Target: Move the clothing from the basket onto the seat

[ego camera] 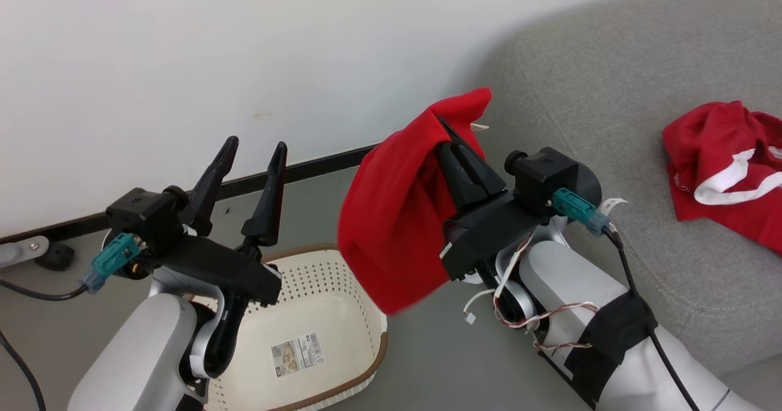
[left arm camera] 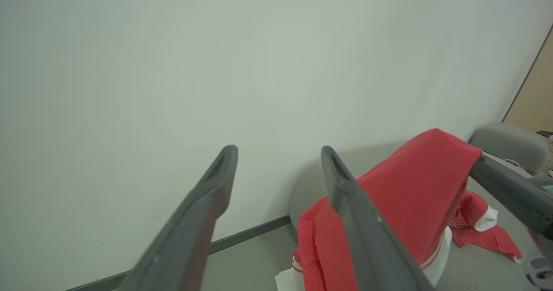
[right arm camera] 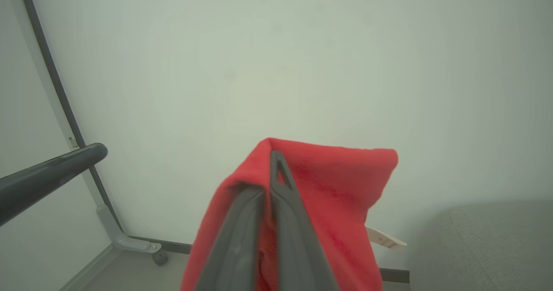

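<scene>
Where under clothing (right arm camera: 341,183), right pincer (right arm camera: 275,163) obscured.

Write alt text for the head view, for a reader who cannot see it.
The right hand, shut on a red garment, holds it in the air between the cream basket and the grey seat. The left hand hangs open above the basket, and another red garment with white trim lies on the seat.
</scene>
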{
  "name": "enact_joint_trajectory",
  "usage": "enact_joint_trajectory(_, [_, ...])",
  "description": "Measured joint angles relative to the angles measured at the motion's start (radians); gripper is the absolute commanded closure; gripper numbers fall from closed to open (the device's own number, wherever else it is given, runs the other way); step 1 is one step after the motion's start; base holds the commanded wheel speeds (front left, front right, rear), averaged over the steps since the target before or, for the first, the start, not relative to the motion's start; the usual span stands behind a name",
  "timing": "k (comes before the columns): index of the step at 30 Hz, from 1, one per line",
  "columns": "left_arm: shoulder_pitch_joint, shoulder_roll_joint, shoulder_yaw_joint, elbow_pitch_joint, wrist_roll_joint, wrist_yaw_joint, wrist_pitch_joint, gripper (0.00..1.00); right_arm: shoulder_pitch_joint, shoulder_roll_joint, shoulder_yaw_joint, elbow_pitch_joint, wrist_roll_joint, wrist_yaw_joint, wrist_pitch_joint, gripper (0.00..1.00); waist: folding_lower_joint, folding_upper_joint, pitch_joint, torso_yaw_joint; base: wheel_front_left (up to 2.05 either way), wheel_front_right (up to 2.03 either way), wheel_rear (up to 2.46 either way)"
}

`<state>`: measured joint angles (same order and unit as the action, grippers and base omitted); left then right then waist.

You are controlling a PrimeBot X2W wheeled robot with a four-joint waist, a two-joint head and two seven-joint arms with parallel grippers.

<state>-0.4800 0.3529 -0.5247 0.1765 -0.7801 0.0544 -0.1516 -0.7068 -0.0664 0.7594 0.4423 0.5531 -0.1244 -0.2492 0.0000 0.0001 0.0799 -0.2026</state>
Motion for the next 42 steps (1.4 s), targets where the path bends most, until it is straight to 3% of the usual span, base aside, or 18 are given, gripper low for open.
enact_joint_trajectory(42, [0.017,0.029,0.007,-0.029,0.027,0.017,-0.010,0.00,0.064,0.000,-0.089,-0.091,-0.096,0.000,0.000,1.00,0.0000,0.0000,0.044,-0.253,0.00,0.00,0.00])
